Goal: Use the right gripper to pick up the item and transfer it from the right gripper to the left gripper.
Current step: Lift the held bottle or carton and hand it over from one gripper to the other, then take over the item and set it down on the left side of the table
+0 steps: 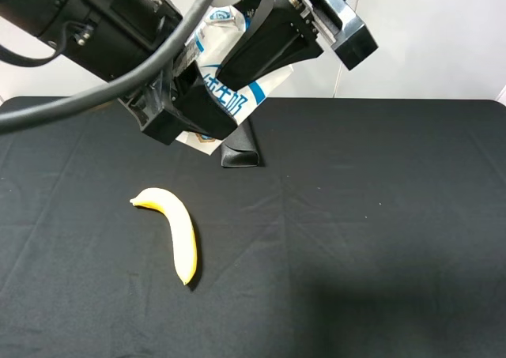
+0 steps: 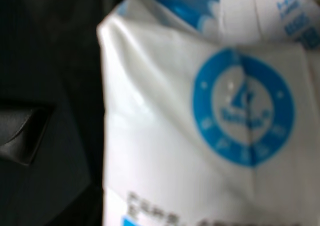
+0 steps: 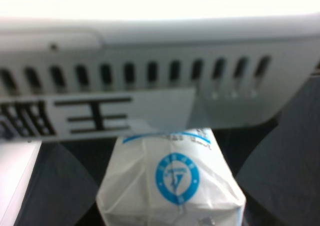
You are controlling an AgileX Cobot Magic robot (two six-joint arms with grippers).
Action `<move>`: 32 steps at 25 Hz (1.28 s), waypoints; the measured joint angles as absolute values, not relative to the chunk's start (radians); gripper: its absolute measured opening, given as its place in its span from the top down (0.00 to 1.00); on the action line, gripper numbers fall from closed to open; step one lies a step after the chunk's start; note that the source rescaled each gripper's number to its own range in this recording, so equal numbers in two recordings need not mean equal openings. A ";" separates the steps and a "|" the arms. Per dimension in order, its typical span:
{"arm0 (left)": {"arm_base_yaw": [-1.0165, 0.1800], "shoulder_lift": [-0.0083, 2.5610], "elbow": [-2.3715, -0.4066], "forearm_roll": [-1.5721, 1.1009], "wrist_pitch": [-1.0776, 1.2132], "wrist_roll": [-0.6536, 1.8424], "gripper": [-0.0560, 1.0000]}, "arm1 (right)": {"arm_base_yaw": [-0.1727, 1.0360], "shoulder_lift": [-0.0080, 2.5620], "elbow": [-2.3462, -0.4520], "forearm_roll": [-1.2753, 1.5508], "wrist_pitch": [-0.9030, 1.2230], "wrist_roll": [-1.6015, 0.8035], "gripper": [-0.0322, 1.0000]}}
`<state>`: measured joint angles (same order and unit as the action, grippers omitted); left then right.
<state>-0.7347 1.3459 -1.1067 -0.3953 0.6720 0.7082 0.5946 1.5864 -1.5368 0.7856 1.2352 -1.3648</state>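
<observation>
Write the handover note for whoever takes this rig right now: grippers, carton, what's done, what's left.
The right gripper is raised above the black table, shut on the small white milk carton with blue lettering.
The left gripper is up against the carton's lower end. It has closed.
The carton hangs in the air between both grippers, above the black glasses case. The yellow banana lies apart on the table.
Done: pick-up.
Left: confirm the left gripper's hold, open the right gripper, draw it clear.
</observation>
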 joint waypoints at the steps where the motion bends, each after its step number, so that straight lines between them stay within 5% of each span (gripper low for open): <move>1: -0.735 1.346 -1.107 -0.395 0.672 0.708 0.91 | 0.595 1.586 -1.537 0.786 1.235 -1.365 0.90; 3: -0.735 1.346 -1.107 -0.394 0.671 0.708 0.94 | 0.595 1.586 -1.537 0.796 1.215 -1.351 0.69; 4: -0.735 1.347 -1.107 -0.394 0.672 0.708 0.94 | 0.595 1.586 -1.539 0.806 1.195 -1.342 0.40; 5: -0.735 1.347 -1.107 -0.394 0.673 0.708 0.94 | 0.595 1.586 -1.541 0.813 1.183 -1.329 0.26; 8: -0.735 1.347 -1.107 -0.395 0.673 0.708 0.94 | 0.595 1.584 -1.542 0.819 1.167 -1.285 0.05; 32: -0.735 1.347 -1.107 -0.393 0.675 0.708 0.94 | 0.595 1.416 -1.542 0.543 1.212 -1.054 0.00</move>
<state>-0.7347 1.3468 -1.1067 -0.3931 0.6746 0.7082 0.5946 1.4163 -1.5419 0.5427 1.2121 -1.0545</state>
